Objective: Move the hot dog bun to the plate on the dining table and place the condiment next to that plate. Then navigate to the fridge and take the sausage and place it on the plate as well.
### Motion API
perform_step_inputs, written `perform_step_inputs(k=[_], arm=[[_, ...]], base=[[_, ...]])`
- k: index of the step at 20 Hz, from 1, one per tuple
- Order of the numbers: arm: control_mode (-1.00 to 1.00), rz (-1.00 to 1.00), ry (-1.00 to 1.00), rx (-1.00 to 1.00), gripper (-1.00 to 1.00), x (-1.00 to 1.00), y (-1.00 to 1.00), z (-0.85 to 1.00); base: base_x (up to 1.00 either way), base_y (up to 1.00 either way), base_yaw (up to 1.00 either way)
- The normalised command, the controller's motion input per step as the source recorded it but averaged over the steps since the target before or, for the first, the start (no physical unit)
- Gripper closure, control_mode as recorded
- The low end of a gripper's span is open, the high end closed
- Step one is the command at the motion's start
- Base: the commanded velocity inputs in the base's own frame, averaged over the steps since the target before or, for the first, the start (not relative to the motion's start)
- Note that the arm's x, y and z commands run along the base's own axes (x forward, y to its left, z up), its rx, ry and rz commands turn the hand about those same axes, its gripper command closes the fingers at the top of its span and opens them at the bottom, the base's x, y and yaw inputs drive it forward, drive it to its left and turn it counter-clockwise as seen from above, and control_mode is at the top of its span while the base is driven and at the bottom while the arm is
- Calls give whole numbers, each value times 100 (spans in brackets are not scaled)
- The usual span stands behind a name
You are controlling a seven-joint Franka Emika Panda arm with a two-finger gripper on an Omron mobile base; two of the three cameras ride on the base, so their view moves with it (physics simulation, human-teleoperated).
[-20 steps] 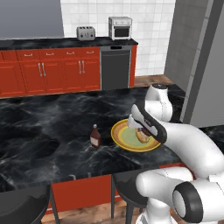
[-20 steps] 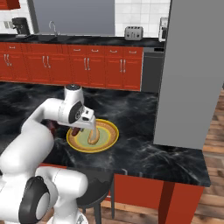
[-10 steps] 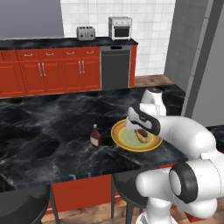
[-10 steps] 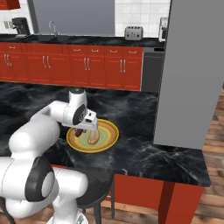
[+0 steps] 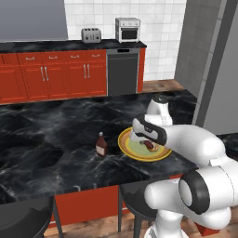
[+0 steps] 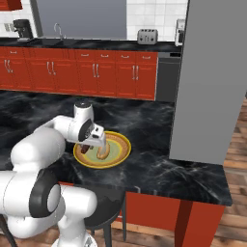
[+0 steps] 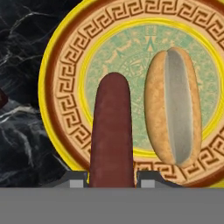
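The sausage (image 7: 111,131), pinched between the nearly closed jaws, has come down lower over the plate (image 5: 128,149) than a second ago, just beside the hot dog bun (image 7: 173,106) lying there. The condiment (image 5: 101,145) stands on the table (image 5: 42,139) beside the plate. Judging by this, the move over the bun and the release remain.

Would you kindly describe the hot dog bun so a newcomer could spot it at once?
On the black marble dining table sits a round yellow plate. The hot dog bun lies on its green centre: tan, oblong, with a pale split, unlike the smooth reddish-brown sausage beside it.
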Motion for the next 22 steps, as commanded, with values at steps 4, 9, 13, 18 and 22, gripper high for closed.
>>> perform_step_inputs(k=[4,9,13,18,22], arm=[[-100,0,-1,0,100,0,4,-14],[-100,0,-2,0,100,8,0,-14],[-100,0,-3,0,100,14,0,-14],[-100,0,-1,0,100,23,0,-15],[-100,0,0,0,100,19,0,-16]], base=[[0,0,0],[0,0,0],[0,0,0],[0,0,0],[0,0,0]])
